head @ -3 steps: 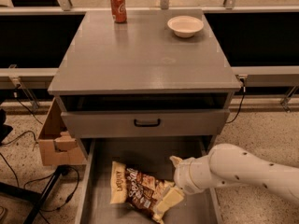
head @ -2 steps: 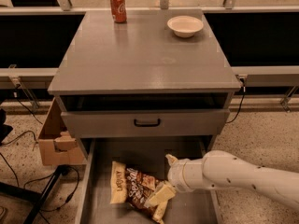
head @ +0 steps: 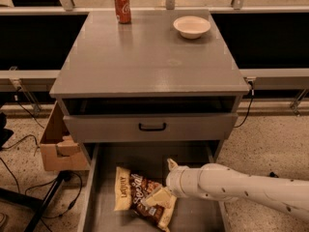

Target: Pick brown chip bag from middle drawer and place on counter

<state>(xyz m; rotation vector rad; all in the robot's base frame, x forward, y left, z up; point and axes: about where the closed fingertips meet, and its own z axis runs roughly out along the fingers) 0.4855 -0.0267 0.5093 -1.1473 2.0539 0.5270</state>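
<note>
Crinkly dark brown chip bag (head: 136, 189) with cream-yellow ends is seen lying in the pulled-out wide grey metal drawer (head: 145, 157). The white arm's gripper (head: 158, 197) is set upon it; its jaws are open.

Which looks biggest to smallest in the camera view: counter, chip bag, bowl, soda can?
1. counter
2. brown chip bag, though nearer the camera
3. bowl and soda can, about alike, so unranked
The gripper is at the bag in the pulled-out drawer.
</note>
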